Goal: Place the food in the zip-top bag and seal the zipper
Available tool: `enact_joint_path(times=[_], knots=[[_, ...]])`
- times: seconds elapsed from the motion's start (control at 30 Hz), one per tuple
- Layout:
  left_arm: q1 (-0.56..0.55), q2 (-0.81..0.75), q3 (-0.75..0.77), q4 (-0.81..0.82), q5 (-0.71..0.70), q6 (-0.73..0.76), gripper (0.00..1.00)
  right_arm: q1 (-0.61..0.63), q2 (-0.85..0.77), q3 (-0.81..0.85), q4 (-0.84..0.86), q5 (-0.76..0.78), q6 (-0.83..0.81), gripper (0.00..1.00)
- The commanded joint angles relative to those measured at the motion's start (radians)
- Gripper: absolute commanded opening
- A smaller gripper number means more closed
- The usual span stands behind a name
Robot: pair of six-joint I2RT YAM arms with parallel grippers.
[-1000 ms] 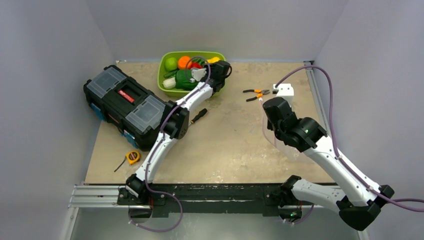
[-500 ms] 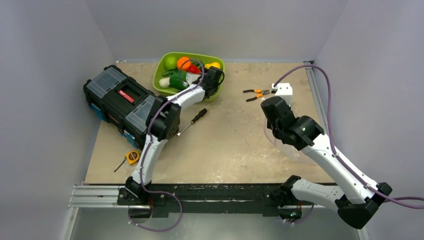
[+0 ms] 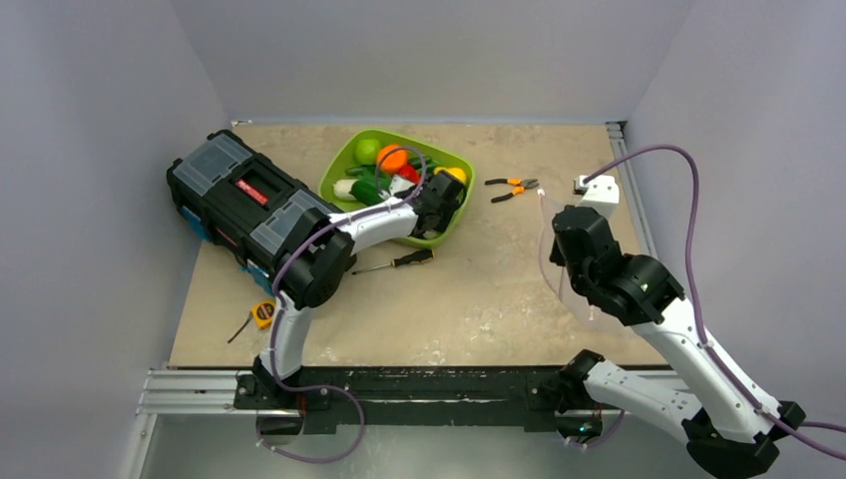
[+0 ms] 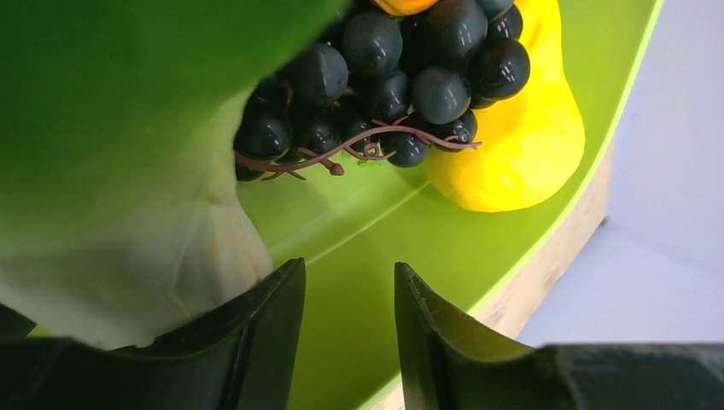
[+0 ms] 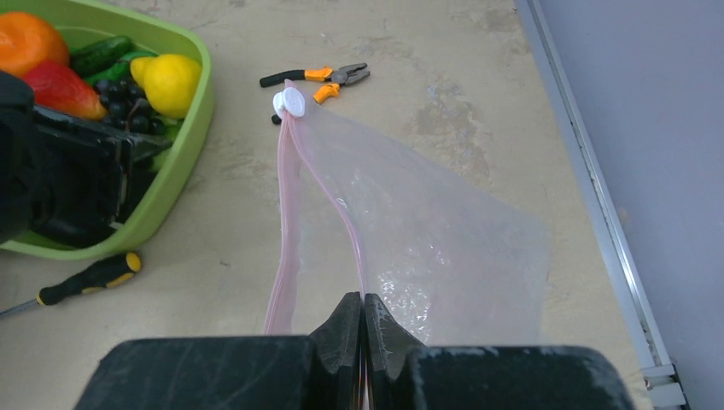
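The food lies in a lime-green tray (image 3: 342, 172): green round fruit (image 3: 367, 150), orange (image 3: 392, 158), dark grapes (image 4: 384, 77), yellow lemon (image 4: 521, 154) and white-stemmed bok choy (image 4: 128, 256). My left gripper (image 3: 439, 205) straddles the tray's near-right rim (image 4: 546, 231), one finger inside and one outside, still open. My right gripper (image 5: 364, 299) is shut on one zipper strip of the clear zip-top bag (image 5: 444, 231). The bag's mouth gapes, its two pink zipper strips (image 5: 286, 222) meeting at a white slider (image 5: 289, 102) at the far end.
A black toolbox (image 3: 249, 205) stands at the left. A screwdriver (image 3: 399, 261) lies just in front of the tray, orange-handled pliers (image 3: 511, 188) beyond the bag, and a yellow tape measure (image 3: 264, 313) near the front left. A metal rail (image 5: 598, 213) borders the table's right edge.
My left arm has dragged the tray toward the near right and turned it; the screwdriver shifted with it. My right arm has moved slightly to the right with the bag still pinched.
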Motion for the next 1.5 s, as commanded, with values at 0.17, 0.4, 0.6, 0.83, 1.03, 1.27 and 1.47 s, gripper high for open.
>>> enact_joint_path(times=[0.17, 0.4, 0.6, 0.83, 1.03, 1.27, 1.47], knots=[[-0.039, -0.101, 0.037, -0.049, -0.008, 0.31, 0.6, -0.005, -0.069, -0.023, 0.006, 0.005, 0.051, 0.01], [-0.021, -0.034, 0.208, -0.159, -0.002, 0.337, 0.8, -0.006, -0.061, -0.005, -0.001, -0.012, 0.057, 0.01], [-0.011, 0.047, 0.294, -0.154, 0.099, 0.171, 0.8, -0.005, -0.064, -0.009, -0.002, -0.019, 0.061, 0.01], [-0.015, 0.112, 0.402, -0.291, 0.105, -0.065, 0.77, -0.005, -0.051, -0.001, -0.002, -0.018, 0.069, 0.01], [-0.012, 0.192, 0.447, -0.311, 0.077, -0.24, 0.77, -0.005, -0.038, 0.0, 0.001, -0.021, 0.071, 0.01], [-0.001, 0.269, 0.544, -0.333, -0.021, -0.253, 0.81, -0.005, -0.023, -0.001, -0.003, -0.016, 0.06, 0.02], [0.006, 0.269, 0.517, -0.327, -0.039, -0.219, 0.65, -0.005, -0.004, 0.004, 0.013, -0.01, 0.033, 0.02]])
